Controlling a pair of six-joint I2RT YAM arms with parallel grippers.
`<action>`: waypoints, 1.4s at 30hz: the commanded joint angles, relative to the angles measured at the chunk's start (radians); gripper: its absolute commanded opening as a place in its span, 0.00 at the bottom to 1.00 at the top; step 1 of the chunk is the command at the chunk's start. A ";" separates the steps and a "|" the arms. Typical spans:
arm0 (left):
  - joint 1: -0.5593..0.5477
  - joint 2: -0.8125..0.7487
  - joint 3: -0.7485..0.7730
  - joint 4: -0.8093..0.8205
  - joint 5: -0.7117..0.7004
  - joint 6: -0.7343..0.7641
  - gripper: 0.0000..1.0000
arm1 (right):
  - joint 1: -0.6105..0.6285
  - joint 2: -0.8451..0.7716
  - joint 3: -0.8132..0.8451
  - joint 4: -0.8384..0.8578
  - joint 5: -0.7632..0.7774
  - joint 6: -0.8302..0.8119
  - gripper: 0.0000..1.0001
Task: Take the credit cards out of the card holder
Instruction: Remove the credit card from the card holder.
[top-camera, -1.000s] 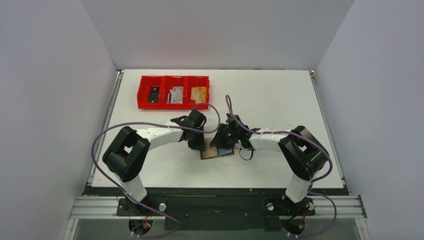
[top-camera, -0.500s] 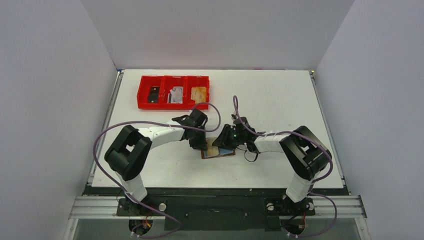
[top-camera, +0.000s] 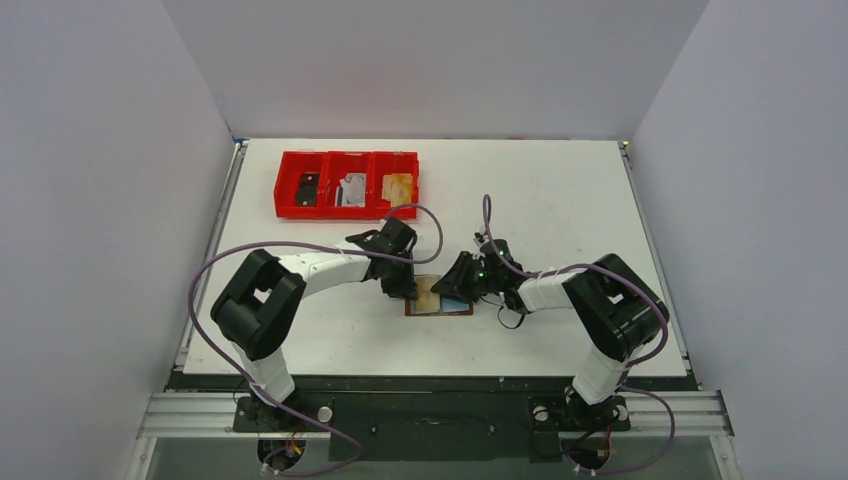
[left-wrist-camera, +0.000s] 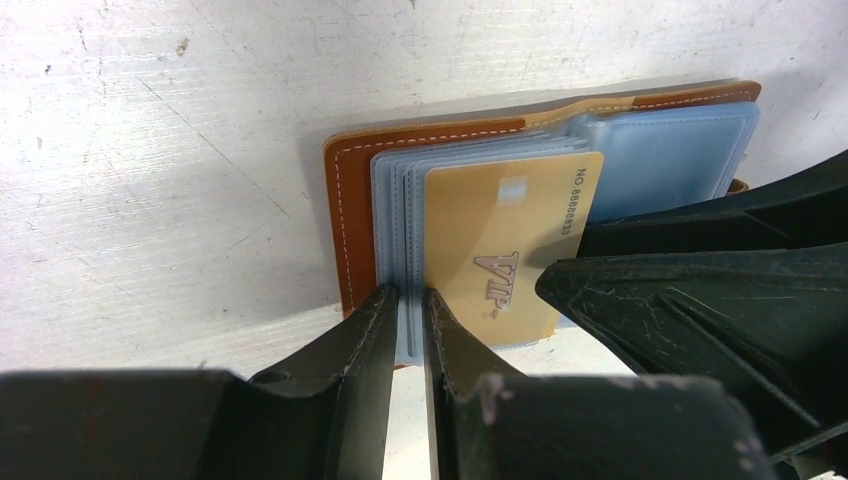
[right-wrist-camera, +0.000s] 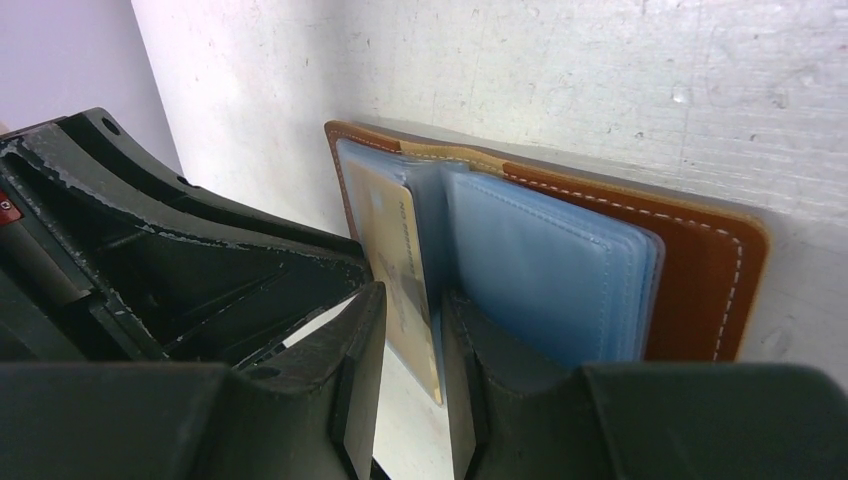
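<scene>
Mid-table, nearest the arm bases: the card holder (top-camera: 438, 301) lies open and flat, brown leather down, between the two wrists. The left gripper (left-wrist-camera: 408, 300) is closed to a thin slit on the edge of the blue sleeves (left-wrist-camera: 392, 200); this reads as the hold-down. The right gripper (right-wrist-camera: 412, 322) is narrowed onto the right edge of the gold VIP card (right-wrist-camera: 392, 240), which pokes out past the sleeves beside the fold. No other card shows in the holder.

Step in hand, as judged: extracting this card. Draw it in its own plane, along the sleeve opening, not upward; twisting would bend it or lift the holder. The left should bear down while the right pulls. Risk: the right pads may pinch sleeve film along with the card; cannot tell.

Far left: red tray (top-camera: 282, 190), three compartments, a small item in each, well apart from the holder.
</scene>
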 joint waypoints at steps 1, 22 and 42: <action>-0.011 0.078 -0.032 -0.028 -0.068 0.008 0.14 | -0.014 -0.044 -0.014 0.082 -0.030 0.012 0.24; -0.013 0.086 -0.016 -0.035 -0.065 0.013 0.14 | -0.021 -0.066 0.004 -0.042 0.018 -0.052 0.18; -0.012 0.096 -0.030 -0.041 -0.076 -0.003 0.12 | -0.051 -0.059 -0.036 0.031 0.008 -0.012 0.00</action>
